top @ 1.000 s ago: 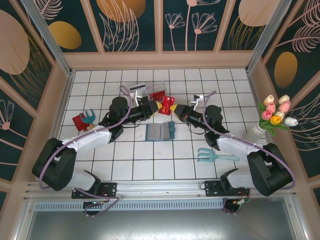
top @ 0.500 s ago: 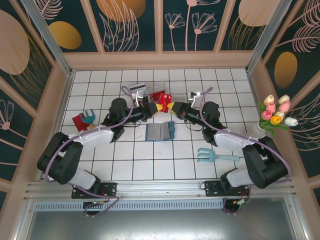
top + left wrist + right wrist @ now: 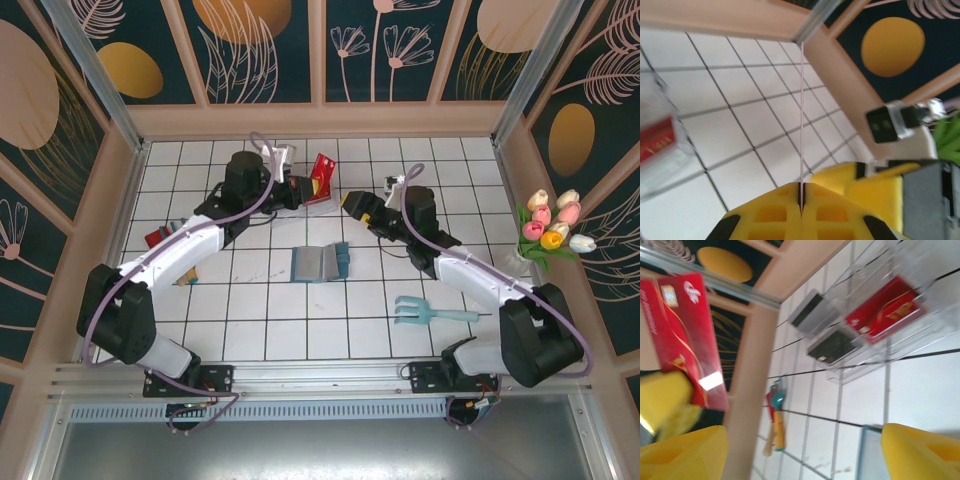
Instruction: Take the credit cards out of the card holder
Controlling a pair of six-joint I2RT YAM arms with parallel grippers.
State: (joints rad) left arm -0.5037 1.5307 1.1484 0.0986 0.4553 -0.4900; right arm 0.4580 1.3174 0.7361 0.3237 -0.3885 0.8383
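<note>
My left gripper (image 3: pixel 308 190) is shut on a red credit card (image 3: pixel 322 172) and holds it upright over the back of the table. From the left wrist, that card (image 3: pixel 801 115) is a thin line edge-on between the shut yellow fingertips (image 3: pixel 790 200). My right gripper (image 3: pixel 352 203) stands open just right of it, holding nothing. The right wrist view has the held card (image 3: pixel 680 335) at upper left, apart from my open right gripper (image 3: pixel 802 455). The teal-blue card holder (image 3: pixel 320 262) lies open and flat mid-table.
A clear tray (image 3: pixel 865 365) at the back holds a red card (image 3: pixel 885 310), a dark card (image 3: pixel 832 347) and a white-grey striped card (image 3: pixel 810 312). A light teal fork toy (image 3: pixel 430 312) lies front right. Another toy (image 3: pixel 165 238) lies left. Flowers (image 3: pixel 550 230) stand right.
The red card passed from my right gripper to my left one. The right gripper opened and let go, and the left arm swung toward the back with the card.
</note>
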